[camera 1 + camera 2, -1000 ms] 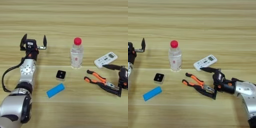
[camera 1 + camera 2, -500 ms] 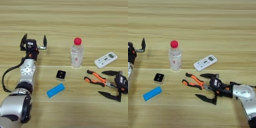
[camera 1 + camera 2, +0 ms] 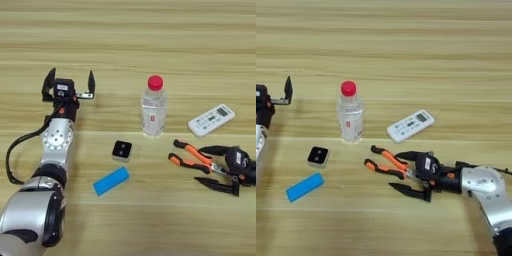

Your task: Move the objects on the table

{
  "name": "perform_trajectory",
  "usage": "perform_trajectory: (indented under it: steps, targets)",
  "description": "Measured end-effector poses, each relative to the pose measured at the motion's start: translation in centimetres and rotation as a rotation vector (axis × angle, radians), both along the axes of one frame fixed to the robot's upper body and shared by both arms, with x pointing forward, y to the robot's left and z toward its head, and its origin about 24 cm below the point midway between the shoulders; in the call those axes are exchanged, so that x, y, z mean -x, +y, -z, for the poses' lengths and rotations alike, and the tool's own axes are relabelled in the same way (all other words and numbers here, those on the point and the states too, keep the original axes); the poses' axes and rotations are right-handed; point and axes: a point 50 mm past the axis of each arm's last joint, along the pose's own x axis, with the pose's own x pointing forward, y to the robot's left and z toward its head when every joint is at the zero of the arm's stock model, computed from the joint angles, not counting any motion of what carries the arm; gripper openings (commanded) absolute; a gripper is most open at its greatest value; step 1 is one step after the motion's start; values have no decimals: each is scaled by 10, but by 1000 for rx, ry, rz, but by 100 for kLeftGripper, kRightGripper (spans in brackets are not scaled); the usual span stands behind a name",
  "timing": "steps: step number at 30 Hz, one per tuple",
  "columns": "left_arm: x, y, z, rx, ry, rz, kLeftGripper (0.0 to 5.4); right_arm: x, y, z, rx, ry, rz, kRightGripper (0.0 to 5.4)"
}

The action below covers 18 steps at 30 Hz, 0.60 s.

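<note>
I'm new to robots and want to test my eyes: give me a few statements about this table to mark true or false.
1. The bottle stands upright. True.
2. The right gripper is open around the pliers. True.
3. The remote control lies left of the bottle. False: it lies to its right.
4. The left gripper holds the blue block. False: it is open and empty, apart from the block.
5. The small black-and-white box sits on the remote. False: it rests on the table.
</note>
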Motion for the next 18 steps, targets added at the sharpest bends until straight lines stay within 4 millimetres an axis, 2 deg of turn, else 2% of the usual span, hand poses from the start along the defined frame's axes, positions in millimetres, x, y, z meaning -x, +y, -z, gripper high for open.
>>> perform_trajectory:
  steps: [10,18]
  targets:
    - [0,0,0,0,0,1,540,-1,2,3,8,23,6,250]
    - [0,0,0,-1,0,1,540,-3,2,4,13,26,8,237]
